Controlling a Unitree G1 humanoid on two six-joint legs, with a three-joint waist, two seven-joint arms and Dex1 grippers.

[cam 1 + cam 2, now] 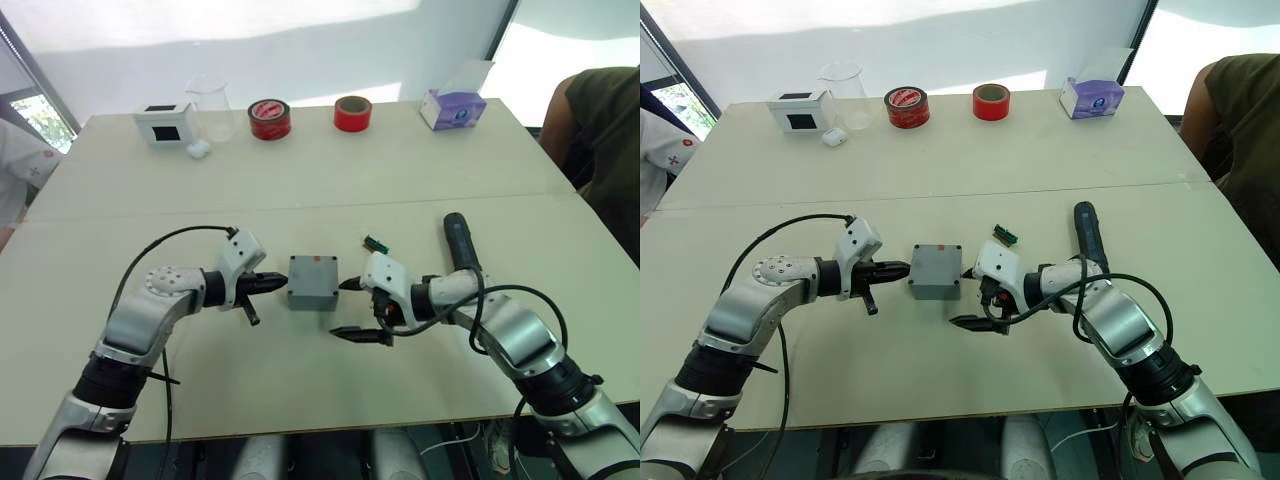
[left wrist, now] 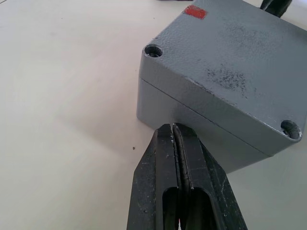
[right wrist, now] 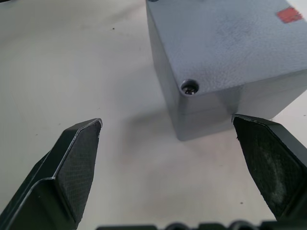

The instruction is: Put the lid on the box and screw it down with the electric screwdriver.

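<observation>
The left pincer (image 1: 268,283) has its 2 black fingers pressed together on nothing, tips touching the near side wall of the box (image 1: 313,282) just under the lid seam. The right pincer (image 1: 356,309) is spread wide on the opposite side, one finger (image 3: 268,167) just beside a lower corner of the box, the other (image 3: 76,163) well apart over bare surface (image 1: 300,390).

The lid (image 2: 230,62) already sits on the box, edges flush, with a thin seam line running round under it and a small red mark near one edge of its top. A screw head shows down in one corner hole (image 3: 190,87); the other holes visible are too dark to judge. The electric screwdriver (image 1: 460,243) lies on the surface beyond the right forearm, untouched, its handle end away from the robot.

The box looks like stiff moulded plastic, probably light and hollow, with a matt, finely textured skin, so it should slide easily when nudged on the smooth surface. Steadying it by 2 opposite flat side walls, below the seam, seems safest. The screwdriver is a long smooth cylinder, likely heavier toward its body; a hold around mid-barrel would keep it from tipping or rolling.
</observation>
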